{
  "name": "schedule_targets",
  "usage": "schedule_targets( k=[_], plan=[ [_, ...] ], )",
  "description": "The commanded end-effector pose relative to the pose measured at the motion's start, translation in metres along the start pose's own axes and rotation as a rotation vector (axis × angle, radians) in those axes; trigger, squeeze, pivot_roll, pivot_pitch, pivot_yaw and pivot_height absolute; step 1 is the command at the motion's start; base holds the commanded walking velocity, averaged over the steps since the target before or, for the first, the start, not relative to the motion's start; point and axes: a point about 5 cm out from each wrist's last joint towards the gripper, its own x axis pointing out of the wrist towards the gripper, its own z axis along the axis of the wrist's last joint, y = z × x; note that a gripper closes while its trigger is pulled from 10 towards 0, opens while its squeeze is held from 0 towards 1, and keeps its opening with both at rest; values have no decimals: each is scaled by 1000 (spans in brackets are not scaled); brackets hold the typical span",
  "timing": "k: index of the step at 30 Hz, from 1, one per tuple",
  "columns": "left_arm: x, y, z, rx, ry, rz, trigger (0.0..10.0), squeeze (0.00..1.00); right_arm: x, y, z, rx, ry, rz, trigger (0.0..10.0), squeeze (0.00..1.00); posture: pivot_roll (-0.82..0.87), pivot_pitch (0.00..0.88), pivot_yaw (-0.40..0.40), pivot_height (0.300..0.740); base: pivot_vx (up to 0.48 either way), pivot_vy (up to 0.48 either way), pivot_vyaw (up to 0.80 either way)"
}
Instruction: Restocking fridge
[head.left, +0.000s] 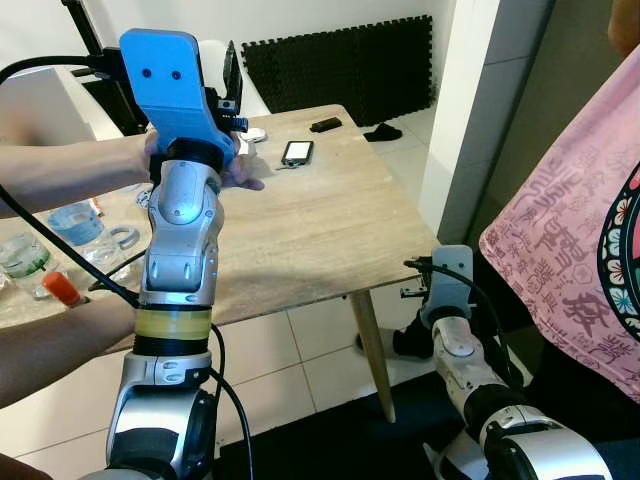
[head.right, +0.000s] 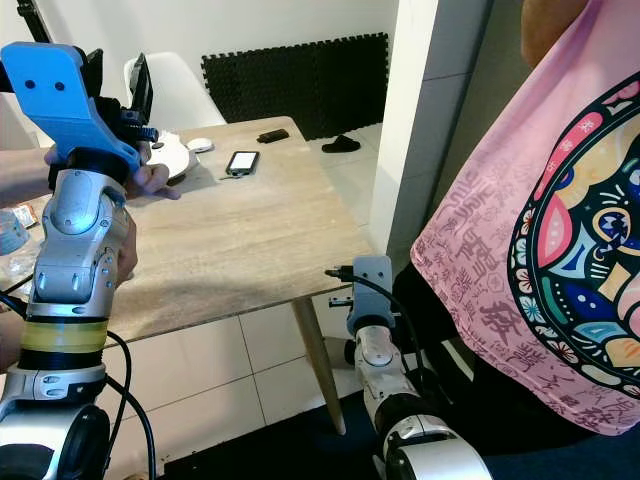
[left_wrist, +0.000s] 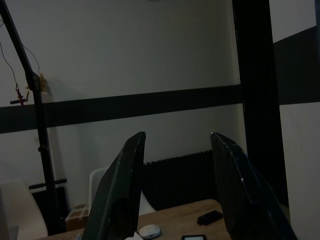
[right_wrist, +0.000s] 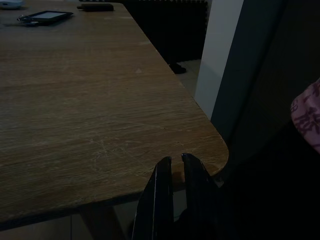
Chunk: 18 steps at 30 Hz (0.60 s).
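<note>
We have nothing in hand yet. The left gripper (left_wrist: 177, 187) is raised above the wooden table (head.left: 320, 230), fingers spread with only air between them, aimed at the far wall. A person's hand (head.left: 232, 168) is on the left wrist just under the blue camera mount (head.left: 170, 80); their other forearm (head.left: 50, 345) lies along the near edge of the table. The right gripper (right_wrist: 172, 192) hangs low beside the near right corner of the table, fingers close to pressed together, idle.

The stock to load looks like the clear plastic bottles (head.left: 28, 262) at the left end of the table, standing in a cluster — one with an orange cap (head.left: 62, 290). No fridge can be made out.

Handling, our judgement:
- thin-walled clear plastic; light if empty, moderate if full — fill level not readable from here
- walls will flex and slip under a hard squeeze, so a moderate grip
- bottles standing upright can tip when nudged
- take hold across the body mid-length, jaws square to the long axis

A phone (head.left: 298, 152) and a small dark object (head.left: 325, 124) sit at the far side of the table, well apart from the bottles. A person in a pink shirt (head.right: 520, 250) stands just off the right side of the table.
</note>
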Motion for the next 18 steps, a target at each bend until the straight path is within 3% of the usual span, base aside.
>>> schedule_targets(
  k=[1,18],
  plan=[
    [-6,6,-19,1,91,15,10000,0,-2,2,-7,-13,30,7,10000,0,82,0,32,740,0,0,0],
    [-8,6,-21,3,99,18,10000,0,-3,2,-8,-18,36,10,10000,0,86,0,29,740,0,0,0]
  ],
)
